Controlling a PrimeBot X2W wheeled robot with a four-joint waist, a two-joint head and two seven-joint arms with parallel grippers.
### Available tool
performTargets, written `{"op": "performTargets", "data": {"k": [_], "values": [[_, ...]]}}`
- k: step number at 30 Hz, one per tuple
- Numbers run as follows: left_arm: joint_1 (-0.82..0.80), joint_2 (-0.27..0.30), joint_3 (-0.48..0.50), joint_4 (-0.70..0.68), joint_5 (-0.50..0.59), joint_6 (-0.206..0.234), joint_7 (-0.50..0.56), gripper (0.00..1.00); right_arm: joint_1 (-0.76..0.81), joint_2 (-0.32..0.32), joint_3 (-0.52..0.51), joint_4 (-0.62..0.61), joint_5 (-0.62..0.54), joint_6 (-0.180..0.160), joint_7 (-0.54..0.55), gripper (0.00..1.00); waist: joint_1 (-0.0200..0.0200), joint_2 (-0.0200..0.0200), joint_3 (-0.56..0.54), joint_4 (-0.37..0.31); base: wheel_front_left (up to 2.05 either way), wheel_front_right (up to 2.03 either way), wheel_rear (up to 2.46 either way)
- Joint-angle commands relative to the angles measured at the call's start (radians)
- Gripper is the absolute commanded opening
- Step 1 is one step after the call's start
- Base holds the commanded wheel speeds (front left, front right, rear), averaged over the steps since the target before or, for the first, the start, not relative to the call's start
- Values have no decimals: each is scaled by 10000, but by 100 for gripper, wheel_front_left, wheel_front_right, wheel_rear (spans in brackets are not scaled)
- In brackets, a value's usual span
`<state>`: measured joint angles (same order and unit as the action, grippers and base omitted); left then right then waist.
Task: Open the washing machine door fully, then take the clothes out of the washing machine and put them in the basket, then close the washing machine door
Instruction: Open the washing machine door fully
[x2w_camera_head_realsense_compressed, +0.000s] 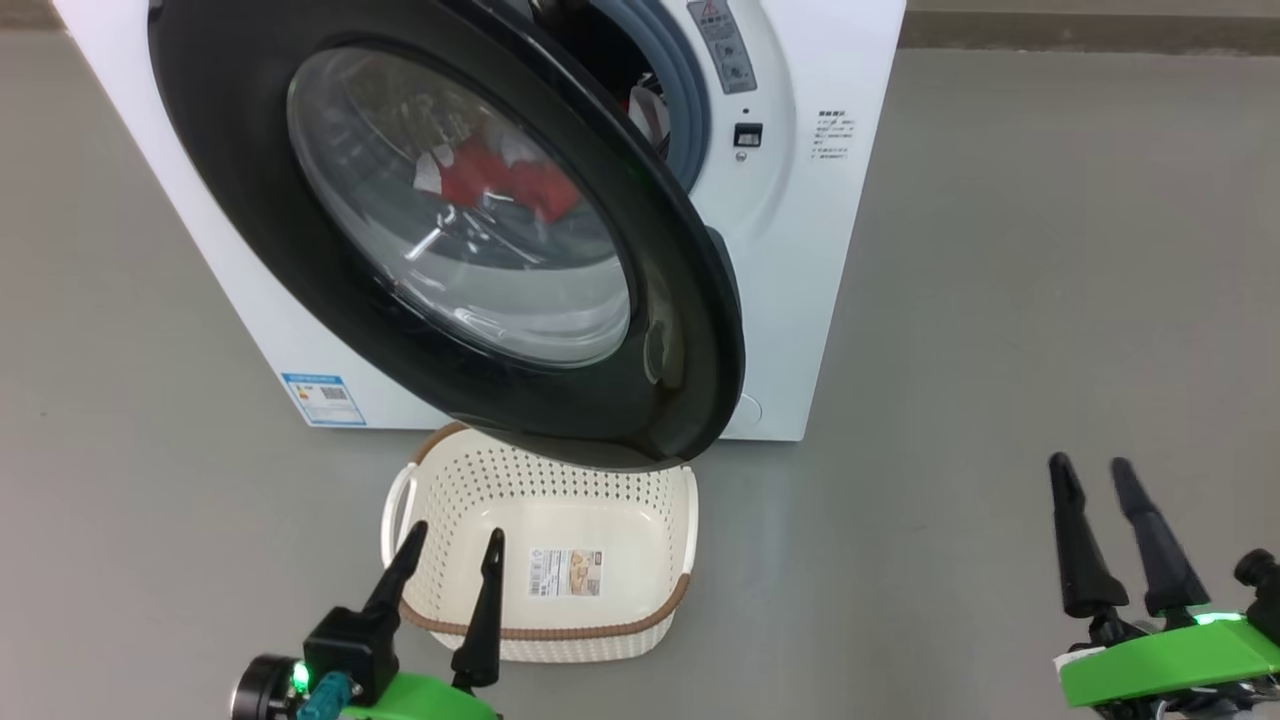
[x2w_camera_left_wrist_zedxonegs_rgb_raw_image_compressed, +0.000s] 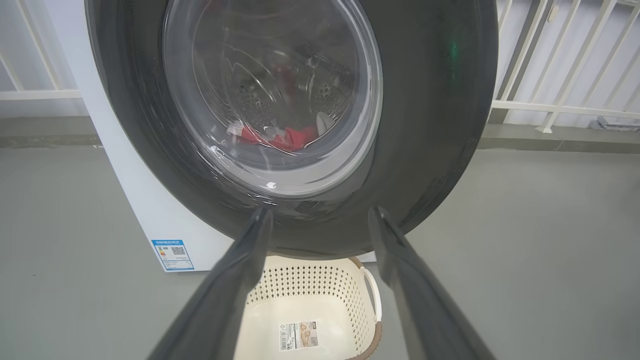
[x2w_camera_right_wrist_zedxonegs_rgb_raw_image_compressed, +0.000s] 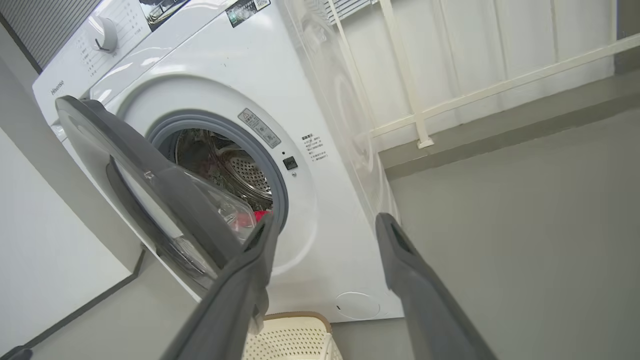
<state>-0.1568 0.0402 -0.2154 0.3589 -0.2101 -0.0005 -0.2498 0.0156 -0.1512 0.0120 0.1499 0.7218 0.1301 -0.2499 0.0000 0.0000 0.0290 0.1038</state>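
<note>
The round black-rimmed glass door (x2w_camera_head_realsense_compressed: 680, 330) is part open; red fabric clothes (x2w_camera_head_realsense_compressed: 500, 180) lie inside, the cream perforated basket (x2w_camera_head_realsense_compressed: 560, 490) empty. The left claw (x2w_camera_head_realsense_compressed: 455, 532) and right claw (x2w_camera_head_realsense_compressed: 1090, 463) gape wide, unladen.

You are working on a smooth grey floor (x2w_camera_head_realsense_compressed: 1000, 250) that carries everything here. The white front-loading washing machine (x2w_camera_head_realsense_compressed: 830, 200) stands directly on it. The cream perforated basket (x2w_camera_head_realsense_compressed: 560, 490), with its brown woven-look rim, sits upright on the floor just in front of the washing machine's base. Behind the washing machine a darker raised kerb (x2w_camera_left_wrist_zedxonegs_rgb_raw_image_compressed: 575, 140) runs along the floor's edge, and a white railing (x2w_camera_left_wrist_zedxonegs_rgb_raw_image_compressed: 565, 109) stands on it.
</note>
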Motion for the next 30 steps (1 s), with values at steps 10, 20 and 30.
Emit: {"op": "performTargets", "data": {"k": [10,20,30], "values": [[240,137,468,-245,152,-94,-120,100,573,801,-952,-305,-3788,6,-116,100,0,0,-263,-64,0,0,0],[388,129,458,-274,164,-99,-120,100,761,975,-792,518,-4498,6,-117,100,0,0,-317,-75,0,0,0],[413,123,429,-263,194,-82,-120,100,736,1005,-755,891,-4619,6,-118,100,0,0,-294,-78,0,0,0]]}}
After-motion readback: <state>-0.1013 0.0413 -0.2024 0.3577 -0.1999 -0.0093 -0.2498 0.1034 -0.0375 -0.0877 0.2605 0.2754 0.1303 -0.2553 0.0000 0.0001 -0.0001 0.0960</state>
